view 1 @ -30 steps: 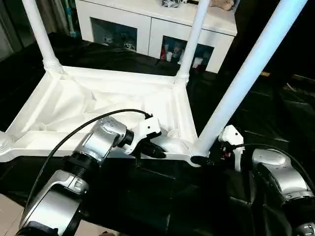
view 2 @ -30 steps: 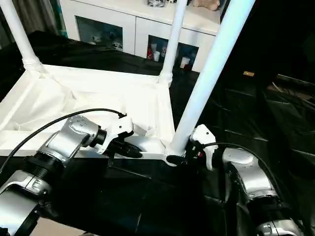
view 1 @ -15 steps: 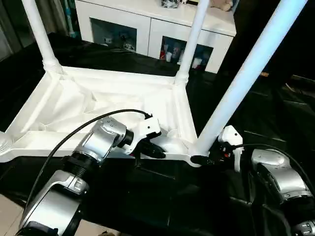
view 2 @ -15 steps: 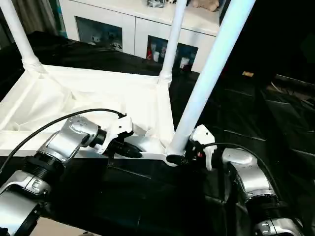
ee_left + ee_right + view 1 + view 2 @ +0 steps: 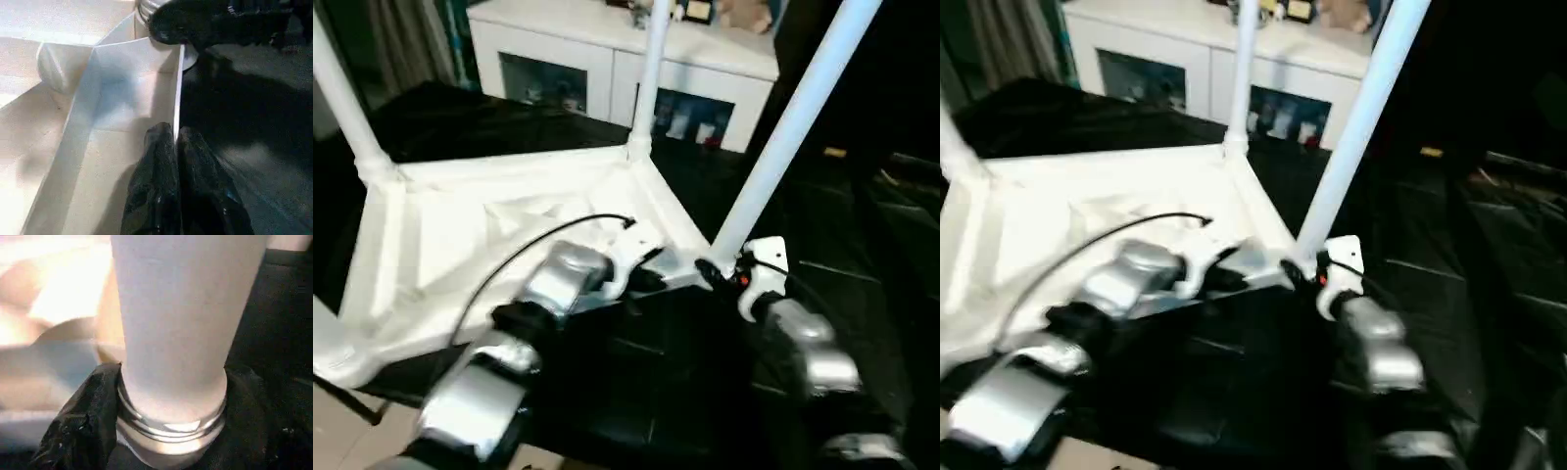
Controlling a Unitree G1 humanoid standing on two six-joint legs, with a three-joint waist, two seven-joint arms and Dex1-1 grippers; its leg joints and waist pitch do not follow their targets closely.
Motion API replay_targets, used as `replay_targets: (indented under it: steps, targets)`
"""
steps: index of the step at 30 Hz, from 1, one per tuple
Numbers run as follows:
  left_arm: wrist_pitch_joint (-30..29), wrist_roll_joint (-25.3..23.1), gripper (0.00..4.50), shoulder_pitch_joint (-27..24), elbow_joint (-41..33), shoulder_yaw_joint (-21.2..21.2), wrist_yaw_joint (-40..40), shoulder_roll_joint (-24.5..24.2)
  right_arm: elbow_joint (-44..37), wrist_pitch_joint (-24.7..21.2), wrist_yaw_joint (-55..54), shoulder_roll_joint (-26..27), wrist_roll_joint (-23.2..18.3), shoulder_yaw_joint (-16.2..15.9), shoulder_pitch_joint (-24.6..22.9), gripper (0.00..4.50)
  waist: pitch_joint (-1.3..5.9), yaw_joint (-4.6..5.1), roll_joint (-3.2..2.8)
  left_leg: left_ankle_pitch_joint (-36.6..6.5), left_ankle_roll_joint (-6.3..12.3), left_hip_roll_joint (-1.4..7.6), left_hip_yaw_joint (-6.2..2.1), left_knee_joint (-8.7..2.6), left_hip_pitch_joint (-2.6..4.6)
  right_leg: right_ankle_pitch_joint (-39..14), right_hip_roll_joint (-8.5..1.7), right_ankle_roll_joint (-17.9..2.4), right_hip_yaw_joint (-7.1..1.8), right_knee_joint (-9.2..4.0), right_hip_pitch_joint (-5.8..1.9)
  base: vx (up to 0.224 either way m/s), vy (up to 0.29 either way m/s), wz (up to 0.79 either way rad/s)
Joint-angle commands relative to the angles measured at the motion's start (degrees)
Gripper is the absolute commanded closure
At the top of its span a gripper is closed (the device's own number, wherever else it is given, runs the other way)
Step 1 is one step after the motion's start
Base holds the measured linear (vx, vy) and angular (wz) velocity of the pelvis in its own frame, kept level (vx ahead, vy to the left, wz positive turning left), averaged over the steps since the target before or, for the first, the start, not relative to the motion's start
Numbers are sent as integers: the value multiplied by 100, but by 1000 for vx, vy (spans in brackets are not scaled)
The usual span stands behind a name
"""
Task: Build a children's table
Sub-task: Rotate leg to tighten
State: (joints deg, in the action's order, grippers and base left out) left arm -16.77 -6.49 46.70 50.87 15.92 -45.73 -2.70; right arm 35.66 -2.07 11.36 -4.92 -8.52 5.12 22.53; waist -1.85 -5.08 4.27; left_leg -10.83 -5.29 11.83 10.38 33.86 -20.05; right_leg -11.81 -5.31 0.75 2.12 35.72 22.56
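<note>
The children's table lies upside down: its white tabletop shows the ribbed underside on a black surface. Four white legs stand up from corner sockets: one far left, one at the back, one at the near right corner, one at the near left, cut off by the picture's edge. My left gripper is shut on the tabletop's thin near rim, one finger on each side. My right gripper clasps the base of the near right leg, with a black finger pressed against the collar.
A white glass-door cabinet stands behind the table. Black sheeting covers the surface to the right and in front. A black cable arcs over my left forearm. Pale floor shows at the near left.
The tabletop has swung round against the cabinet: its near right corner moved away from me and the far left leg slid left. Both arms reached forward with it, keeping their holds.
</note>
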Motion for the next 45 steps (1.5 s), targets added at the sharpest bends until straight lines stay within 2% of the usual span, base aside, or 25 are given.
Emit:
replay_targets:
  steps: [1,2,5,6,8,9,10,12,13,14,15,16,17,20,22,23,24,25,29,30,33,35,39,40,45]
  targets:
    - [202,145,450,-94,310,-395,823,166,135,-35,-515,152,115,52,-122,180,227,28,41,-1407,65,73,-10,-448,28,-1421,-209,-908,-177,-531,-160,0,0,0]
    - [346,133,450,-77,344,-423,1010,220,53,39,-644,268,180,-13,-153,180,184,40,36,-1478,114,76,-10,-467,11,-1439,-203,-873,-179,-546,-140,0,0,0]
    - [328,57,450,-143,265,-304,923,244,-216,125,-433,393,254,-256,-305,180,159,41,33,-1624,193,92,-14,-503,43,-1612,-207,-769,-168,-585,-132,0,0,0]
    - [281,50,450,-196,206,-269,833,251,-340,148,-357,428,268,-328,-396,180,143,42,58,-1582,249,92,-7,-507,38,-1534,-205,-779,-174,-591,-127,0,0,0]
    - [253,28,450,-242,167,-214,706,218,-499,151,-160,474,110,-309,-494,180,123,44,54,-1586,296,98,-13,-522,10,-1534,-211,-767,-176,-595,-137,0,0,0]
    - [252,27,450,-249,165,-206,672,208,-571,129,-49,485,16,-289,-524,145,129,48,79,-1535,317,101,-12,-521,7,-1453,-208,-773,-177,-586,-138,0,0,0]
    - [285,35,450,-251,198,-188,586,177,-759,100,134,517,-194,-210,-586,124,137,38,76,-1514,338,100,-12,-516,11,-1403,-214,-784,-178,-576,-148,0,0,0]
    - [339,49,450,-256,215,-165,472,114,-957,46,284,405,-280,-163,-615,104,126,26,78,-1447,432,95,-2,-511,-4,-1269,-217,-793,-187,-579,-158,0,0,0]
    - [386,45,450,-250,243,-160,448,97,-997,35,312,350,-280,-171,-614,104,155,67,110,-1309,442,82,-38,-533,-103,-1390,-234,-701,-156,-571,-243,0,0,0]
    - [371,64,450,-269,186,-146,280,41,-1102,-109,459,187,-383,-106,-585,92,175,76,113,-1266,419,83,-44,-532,-100,-1460,-244,-683,-149,-577,-260,0,0,0]
    - [368,57,450,-307,56,-97,-25,-69,-1314,-448,864,-152,-574,-29,-567,79,165,103,94,-1241,402,92,-45,-533,-83,-1555,-250,-687,-151,-591,-225,0,0,0]
    - [379,51,450,-324,-6,-68,-160,-121,-1400,-601,1082,-317,-645,-21,-566,71,208,94,100,-1215,426,100,-43,-516,-46,-1479,-240,-725,-151,-585,-246,0,0,0]
    - [314,66,450,-345,-109,-22,-385,-204,-1497,-717,1484,-610,-660,-98,-594,71,232,90,87,-1004,479,120,-42,-489,-46,-1050,-241,-843,-161,-529,-264,0,0,0]
    - [247,86,450,-392,-321,97,-876,-394,-1687,-829,2372,-1226,-611,-349,-702,71,238,67,104,-470,693,96,-4,-435,-83,-105,-222,-1115,-148,-450,-298,0,0,0]
    - [216,117,450,-422,-501,213,-1333,-579,-1731,-780,3129,-1759,-479,-564,-806,71,230,55,124,-495,764,94,11,-417,-86,-105,-240,-1178,-146,-461,-309,0,0,0]
    - [217,118,450,-423,-513,223,-1366,-594,-1728,-774,3180,-1795,-471,-575,-810,71,228,56,119,-546,777,107,10,-417,-78,-185,-249,-1242,-142,-461,-302,0,0,0]
    - [185,132,450,-425,-581,277,-1559,-682,-1683,-730,3429,-1994,-428,-624,-805,71,236,53,161,-556,763,114,13,-409,-74,-231,-249,-1277,-139,-455,-297,0,0,0]
    - [175,152,450,-431,-626,308,-1700,-735,-1663,-703,3608,-2109,-411,-674,-796,71,237,42,147,-514,754,122,8,-412,-67,-205,-253,-1319,-141,-438,-296,0,0,0]
    - [52,234,450,-526,-971,418,-2214,-909,-1757,-817,4388,-2532,-480,-940,-789,71,235,6,178,-293,865,136,19,-377,-52,264,-240,-1530,-147,-368,-285,0,0,0]
    - [43,240,450,-534,-994,420,-2230,-914,-1769,-825,4437,-2552,-485,-960,-790,71,232,4,218,-328,880,135,26,-373,-53,227,-239,-1536,-145,-374,-283,0,0,0]
    - [13,294,450,-590,-1160,444,-2407,-962,-1758,-840,4660,-2611,-469,-1076,-756,71,227,-25,223,-357,842,148,16,-376,-44,138,-254,-1562,-146,-364,-286,0,0,0]
    - [-116,375,450,-696,-1463,507,-2665,-1044,-1523,-684,4748,-2534,-347,-1185,-563,71,229,-7,252,-407,785,147,15,-375,-50,21,-259,-1563,-144,-359,-278,0,0,0]
    - [-198,396,450,-758,-1632,536,-2722,-1081,-1343,-551,4763,-2455,-294,-1209,-431,71,225,-22,253,-445,716,154,20,-373,-31,-83,-259,-1574,-153,-358,-258,0,0,0]
    - [-230,399,450,-790,-1706,547,-2762,-1107,-1212,-485,4762,-2363,-310,-1188,-339,71,233,-38,240,-399,720,153,23,-368,-18,16,-254,-1591,-151,-346,-253,0,0,0]
    - [-328,404,450,-852,-1875,585,-2837,-1154,-1062,-484,4808,-2250,-410,-1133,-267,71,251,-41,235,-228,763,140,16,-343,-51,379,-249,-1656,-146,-297,-281,0,0,0]
